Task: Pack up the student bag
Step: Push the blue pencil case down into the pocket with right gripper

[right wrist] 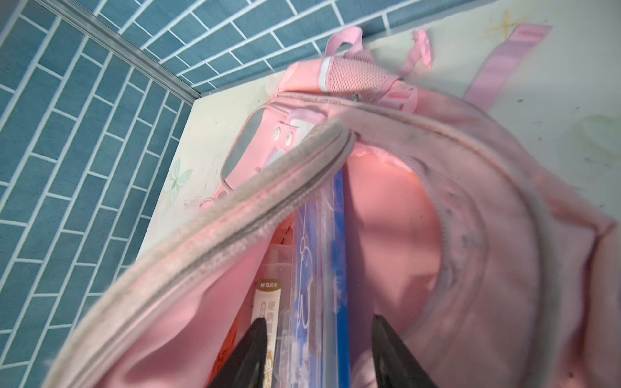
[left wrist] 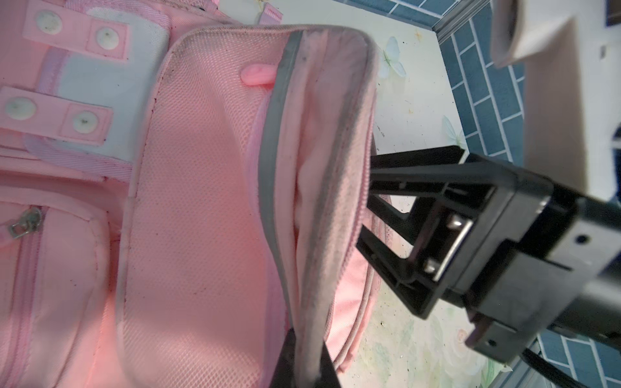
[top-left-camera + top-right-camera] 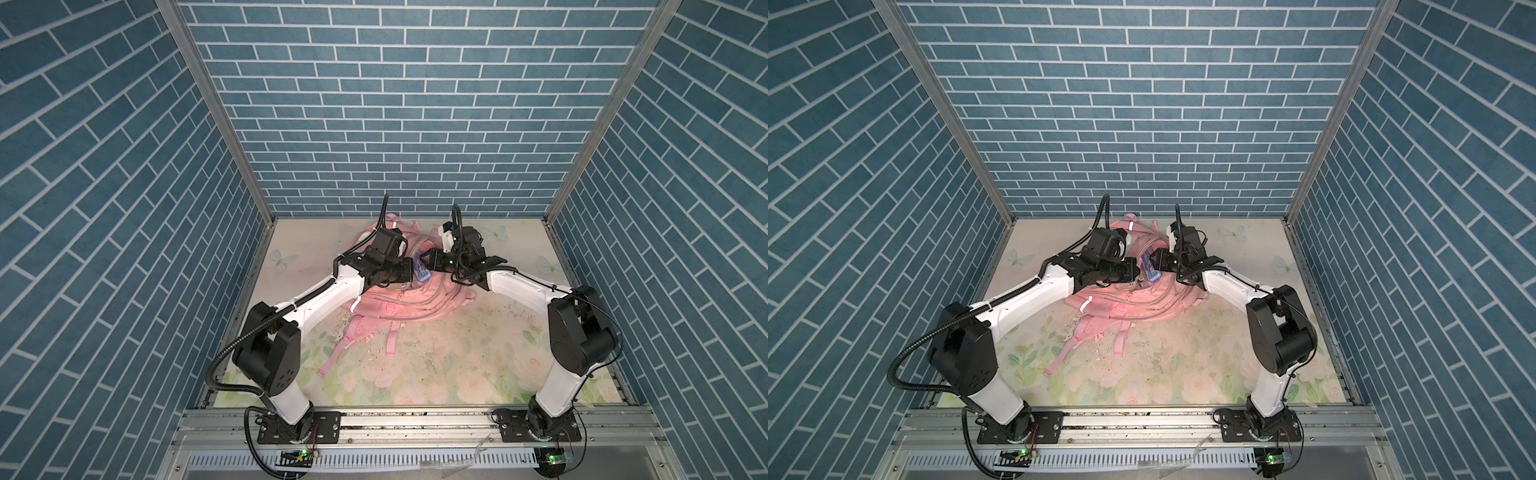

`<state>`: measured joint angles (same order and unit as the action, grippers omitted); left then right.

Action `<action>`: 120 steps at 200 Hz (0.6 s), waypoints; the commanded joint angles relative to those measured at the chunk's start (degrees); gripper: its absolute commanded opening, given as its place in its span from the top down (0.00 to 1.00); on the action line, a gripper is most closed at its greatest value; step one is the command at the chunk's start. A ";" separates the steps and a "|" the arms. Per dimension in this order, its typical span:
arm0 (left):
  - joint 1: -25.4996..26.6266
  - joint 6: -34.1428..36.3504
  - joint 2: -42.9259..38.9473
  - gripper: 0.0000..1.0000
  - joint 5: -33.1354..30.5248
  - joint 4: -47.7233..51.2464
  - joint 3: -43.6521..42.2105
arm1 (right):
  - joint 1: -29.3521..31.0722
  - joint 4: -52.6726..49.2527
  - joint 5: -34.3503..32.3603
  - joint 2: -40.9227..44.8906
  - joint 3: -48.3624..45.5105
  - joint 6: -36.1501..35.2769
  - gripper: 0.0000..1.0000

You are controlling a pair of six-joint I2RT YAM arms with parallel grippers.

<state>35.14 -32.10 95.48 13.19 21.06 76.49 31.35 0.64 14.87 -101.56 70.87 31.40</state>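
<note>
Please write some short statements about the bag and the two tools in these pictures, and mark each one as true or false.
1. The left tool pinches the open rim of the bag. True.
2. The bag is zipped fully shut. False: its main opening gapes.
3. A blue pouch stands in that opening. True.
4. The right tool is clamped shut. False: its jaws stand apart, one on each side of the pouch.

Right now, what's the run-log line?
left gripper: shut on student bag rim | right gripper: open around blue clear pouch | pouch: partly inside bag
</note>
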 commanded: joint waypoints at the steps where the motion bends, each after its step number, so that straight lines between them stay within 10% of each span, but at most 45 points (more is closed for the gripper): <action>1: 0.84 0.37 -1.88 1.00 2.64 -2.60 2.43 | -0.46 -2.82 2.89 -0.98 0.20 -2.44 0.58; 120: 3.23 -1.82 0.14 1.00 4.42 -4.35 4.43 | 0.88 16.19 23.14 -7.76 -1.91 12.46 0.98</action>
<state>35.79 -32.64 96.09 12.27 23.51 77.91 30.68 11.44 29.15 -107.31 68.29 38.96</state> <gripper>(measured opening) 0.086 0.189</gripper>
